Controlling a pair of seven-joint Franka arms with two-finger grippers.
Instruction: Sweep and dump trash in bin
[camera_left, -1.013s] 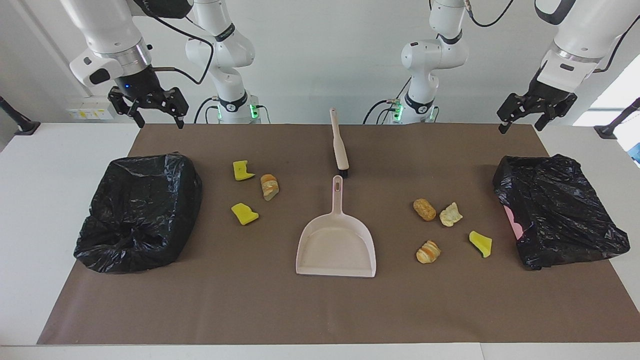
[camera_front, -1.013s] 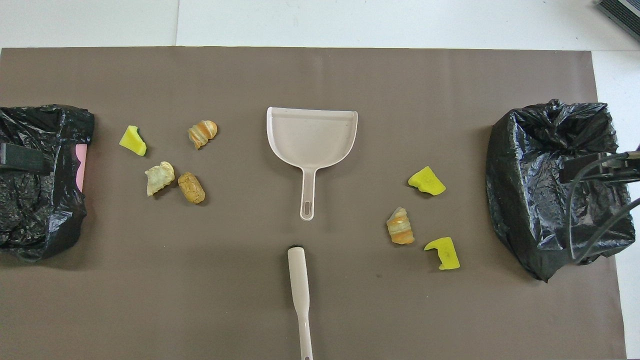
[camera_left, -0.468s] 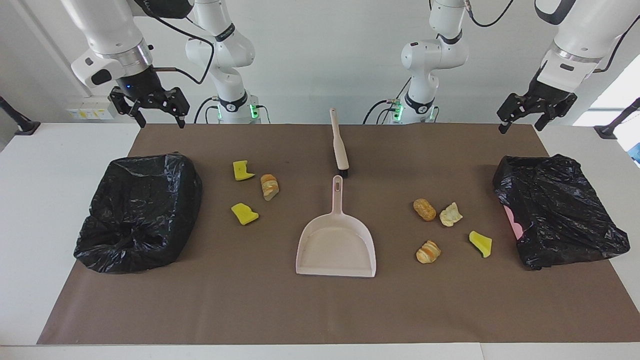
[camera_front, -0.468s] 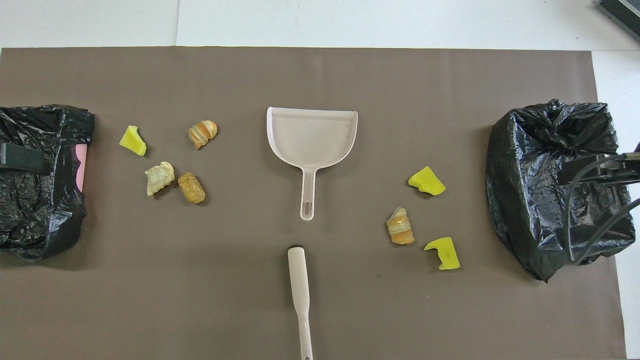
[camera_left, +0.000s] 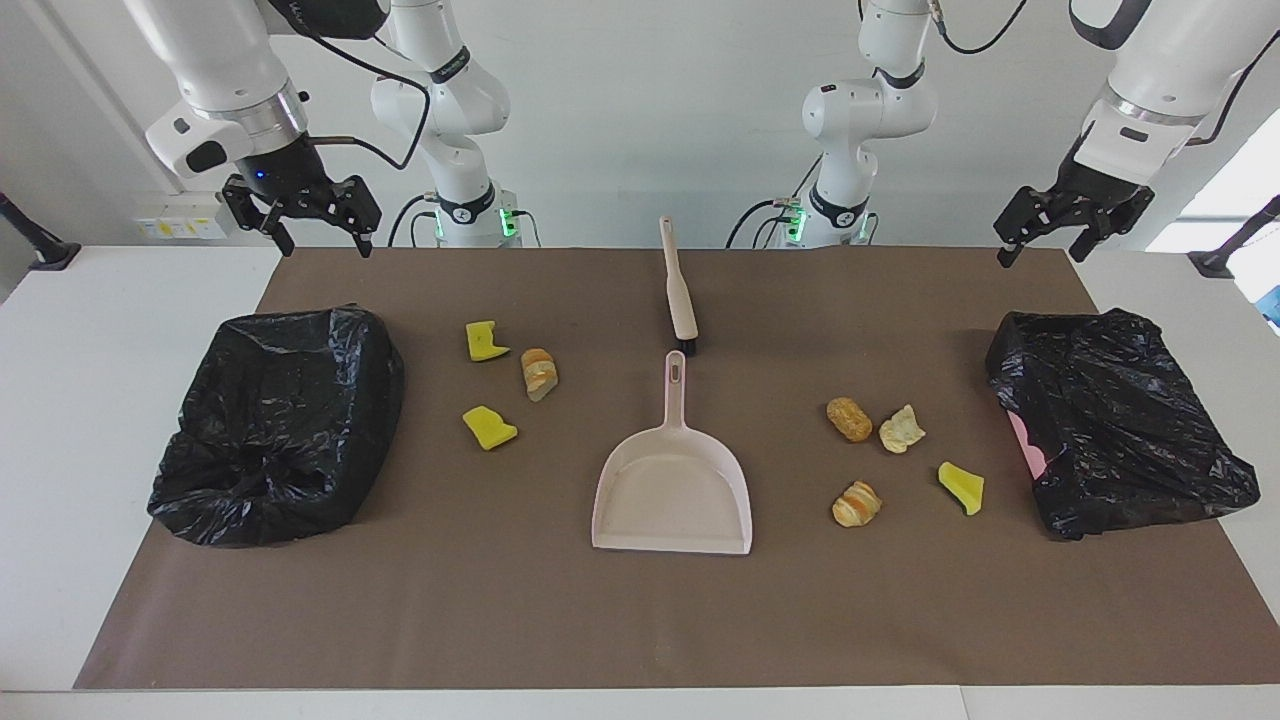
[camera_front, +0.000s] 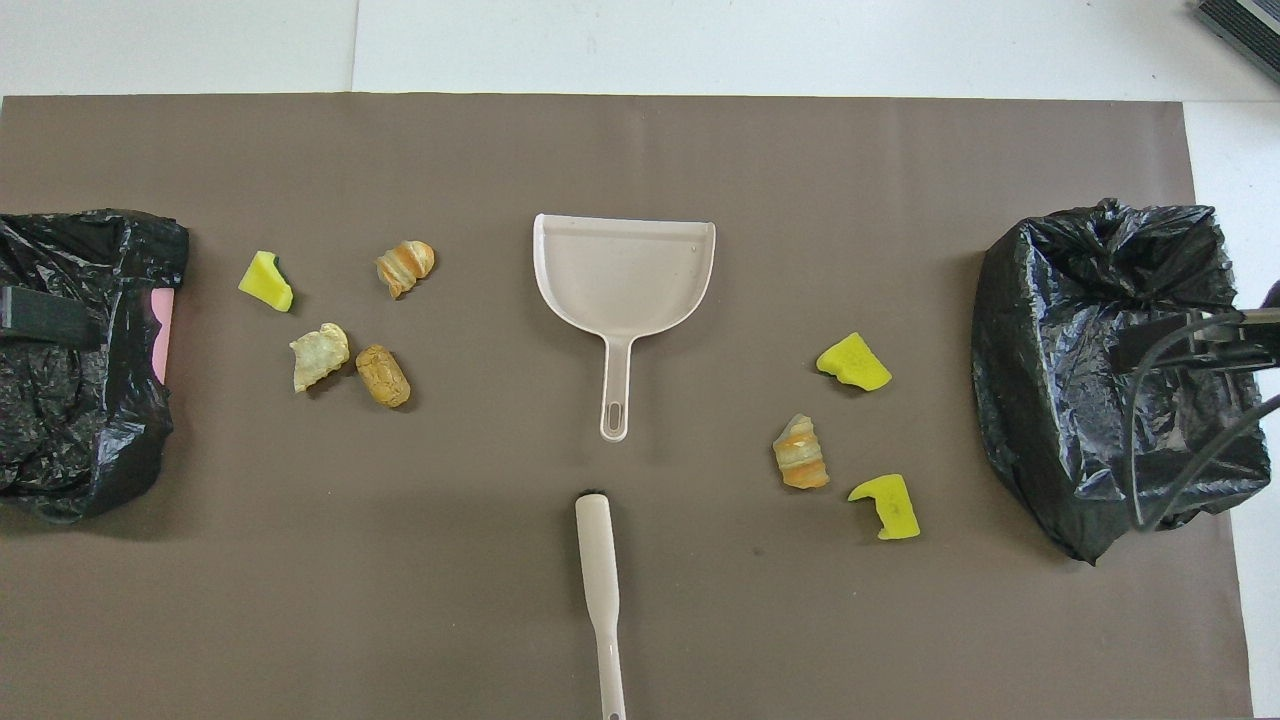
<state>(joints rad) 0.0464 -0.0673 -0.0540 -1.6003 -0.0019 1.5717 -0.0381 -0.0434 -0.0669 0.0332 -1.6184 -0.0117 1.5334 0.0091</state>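
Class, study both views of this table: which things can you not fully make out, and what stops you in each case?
- Brush: overhead view, the picture's lower edge cuts off its handle.
- Bin at the left arm's end: overhead view, the picture's edge cuts it off.
- Both bins' insides: black bags cover them in both views.
- Left tool: fingertips partly outside the overhead view.

White table (camera_left: 100, 330) under a brown mat (camera_left: 640, 620), plain white wall (camera_left: 640, 120), daylit window (camera_left: 1235, 190).
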